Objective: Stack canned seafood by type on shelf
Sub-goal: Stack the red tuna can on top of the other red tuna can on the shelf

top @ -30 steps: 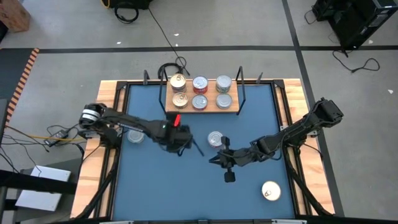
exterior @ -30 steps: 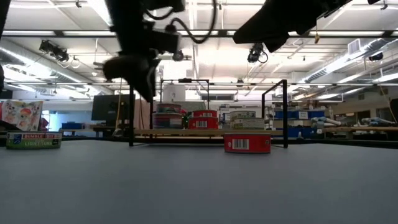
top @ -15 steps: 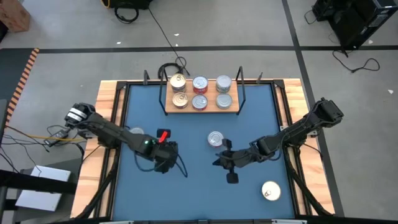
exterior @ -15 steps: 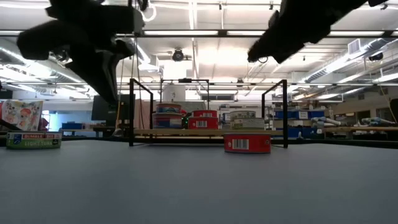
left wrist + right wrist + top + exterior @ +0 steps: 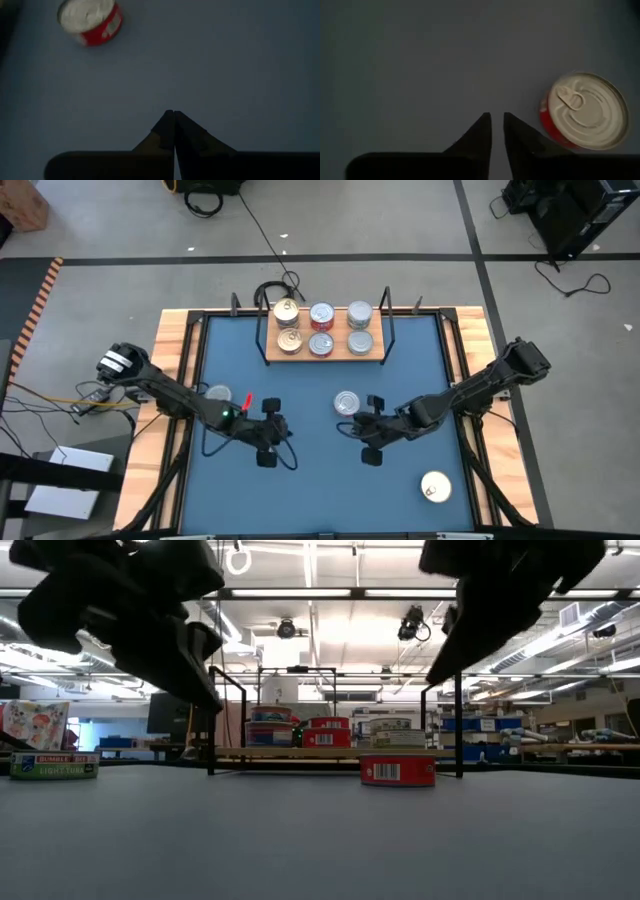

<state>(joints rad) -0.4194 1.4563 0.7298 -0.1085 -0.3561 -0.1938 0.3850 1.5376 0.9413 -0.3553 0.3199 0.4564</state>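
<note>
The shelf (image 5: 322,352) stands at the table's far edge and carries several tins in three columns: gold-lidded (image 5: 288,339), red-sided (image 5: 321,343) and silver-lidded (image 5: 360,342). A loose red-sided tin (image 5: 346,402) stands on the blue table top. My right gripper (image 5: 352,430) hovers just near of that tin (image 5: 585,111), its fingers a narrow gap apart and holding nothing. My left gripper (image 5: 283,436) hangs shut over bare table to the left, with the red tin (image 5: 90,22) well beyond its fingertips.
A green-labelled tin (image 5: 218,396) stands near the table's left rim, by my left arm. A pale-lidded tin (image 5: 435,487) stands at the near right. A wooden rim (image 5: 172,380) borders the table. The blue mat between the two grippers holds the loose red-sided tin.
My left gripper has come away from the shelf's front, toward the table's near-left, sinking and tipping to a flatter slant. My right gripper has stayed beside the red tin, but its wrist has rolled and tipped.
</note>
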